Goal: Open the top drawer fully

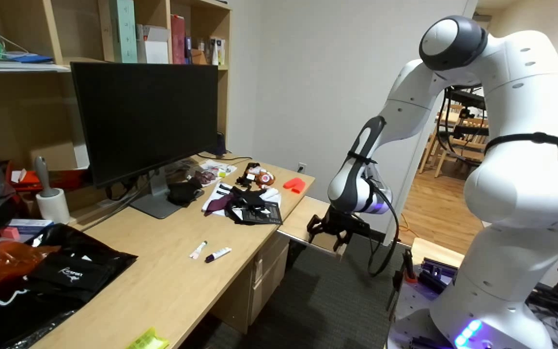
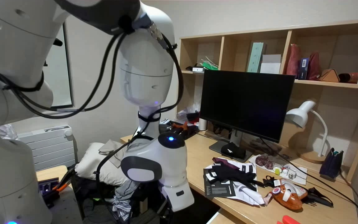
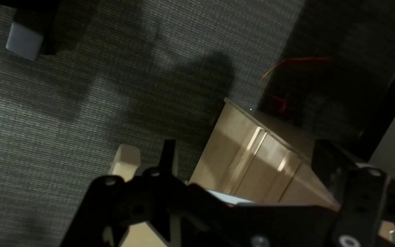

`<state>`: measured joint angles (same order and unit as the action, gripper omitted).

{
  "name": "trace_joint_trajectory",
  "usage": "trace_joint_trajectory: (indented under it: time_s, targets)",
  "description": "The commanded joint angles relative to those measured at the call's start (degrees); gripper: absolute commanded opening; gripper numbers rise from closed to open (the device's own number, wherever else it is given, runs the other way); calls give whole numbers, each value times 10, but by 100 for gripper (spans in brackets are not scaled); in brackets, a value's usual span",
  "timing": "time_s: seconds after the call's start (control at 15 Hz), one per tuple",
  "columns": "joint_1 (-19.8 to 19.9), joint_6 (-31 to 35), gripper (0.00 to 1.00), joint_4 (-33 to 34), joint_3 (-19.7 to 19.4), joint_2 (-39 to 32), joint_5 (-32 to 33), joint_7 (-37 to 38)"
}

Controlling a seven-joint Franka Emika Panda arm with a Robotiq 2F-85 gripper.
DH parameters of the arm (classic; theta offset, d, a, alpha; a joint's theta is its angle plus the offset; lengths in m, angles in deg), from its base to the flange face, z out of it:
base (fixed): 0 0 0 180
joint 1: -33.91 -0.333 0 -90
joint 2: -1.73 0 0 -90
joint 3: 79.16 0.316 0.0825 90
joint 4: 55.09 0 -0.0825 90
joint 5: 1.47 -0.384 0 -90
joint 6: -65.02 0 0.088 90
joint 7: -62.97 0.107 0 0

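The top drawer [image 1: 303, 215] is pale wood and sticks far out from under the desk in an exterior view. Its white edge and pale inside show at the bottom of an exterior view [image 2: 225, 217]. My gripper [image 1: 324, 241] points down over the drawer's outer part, one finger close to the front panel. In the wrist view the gripper [image 3: 245, 145] has its fingers wide apart with nothing held between them. A pale wood end [image 3: 127, 159], apparently the front panel, lies outside the left finger. I cannot tell whether they touch. The gripper is mostly hidden in an exterior view.
Lower drawer fronts [image 1: 270, 286] stand beneath, and show from above in the wrist view [image 3: 249, 164]. The desk [image 1: 162, 261] bears a monitor [image 1: 146, 121], clothes [image 1: 250, 198], two markers [image 1: 218, 255] and a red item [image 1: 294, 185]. A wall [image 1: 327, 111] stands behind the drawer.
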<state>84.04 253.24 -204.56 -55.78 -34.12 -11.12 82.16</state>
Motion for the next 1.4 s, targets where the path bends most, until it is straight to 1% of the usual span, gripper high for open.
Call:
trace_joint_trajectory:
  time_s: [0.0, 0.13, 0.2, 0.27, 0.4, 0.6, 0.8, 0.93, 1.07, 1.2, 1.27, 1.33]
  targets:
    - [30, -123, 100, 3, 34, 90, 28, -53]
    - [20, -210, 100, 39, 39, 127, 4, -93]
    - [6, -245, 100, 57, 31, 142, -9, -120]
    - [-5, -294, 100, 75, 22, 159, -17, -158]
    - [-48, -349, 100, 98, -22, 192, -24, -220]
    - [-109, -398, 100, 111, -94, 238, -19, -313]
    - [-173, -418, 100, 107, -173, 274, 8, -390]
    - [-209, -420, 100, 98, -219, 297, 20, -444]
    - [-243, -407, 100, 85, -260, 314, 40, -489]
    - [-265, -391, 100, 71, -287, 330, 51, -528]
    - [-275, -389, 100, 65, -299, 337, 56, -533]
    - [-285, -403, 100, 93, -306, 308, 35, -508]
